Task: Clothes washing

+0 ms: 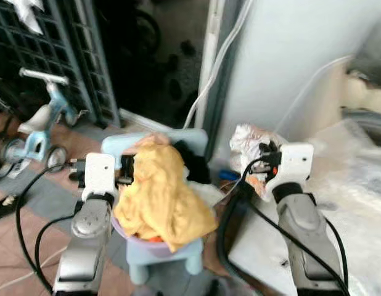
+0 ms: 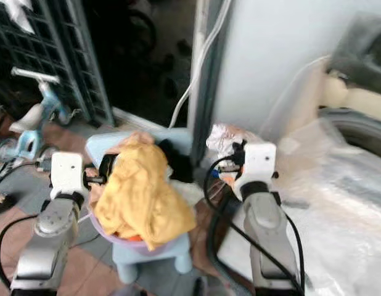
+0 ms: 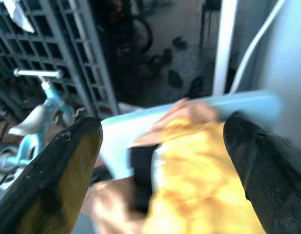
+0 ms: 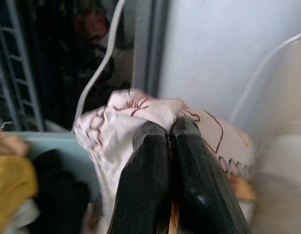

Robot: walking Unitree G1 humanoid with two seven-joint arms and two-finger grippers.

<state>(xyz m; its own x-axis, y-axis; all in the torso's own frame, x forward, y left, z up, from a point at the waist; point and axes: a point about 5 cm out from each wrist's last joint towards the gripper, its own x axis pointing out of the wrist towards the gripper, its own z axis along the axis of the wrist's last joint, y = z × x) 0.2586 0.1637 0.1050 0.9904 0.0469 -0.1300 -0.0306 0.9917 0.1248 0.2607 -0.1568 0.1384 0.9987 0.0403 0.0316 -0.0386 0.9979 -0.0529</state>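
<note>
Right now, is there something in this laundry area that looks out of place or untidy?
Yes. The yellow garment is heaped so high on the purple basin that it droops over the rim, and the basin sits on a small blue chair. The right gripper is shut on a white patterned cloth, lifted beside the white wall.

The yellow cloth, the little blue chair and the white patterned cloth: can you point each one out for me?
yellow cloth (image 1: 161, 191), left eye view, middle of the heap.
little blue chair (image 1: 193, 139), left eye view, top of its backrest.
white patterned cloth (image 4: 123, 122), right wrist view, bunched part above the fingers.
</note>
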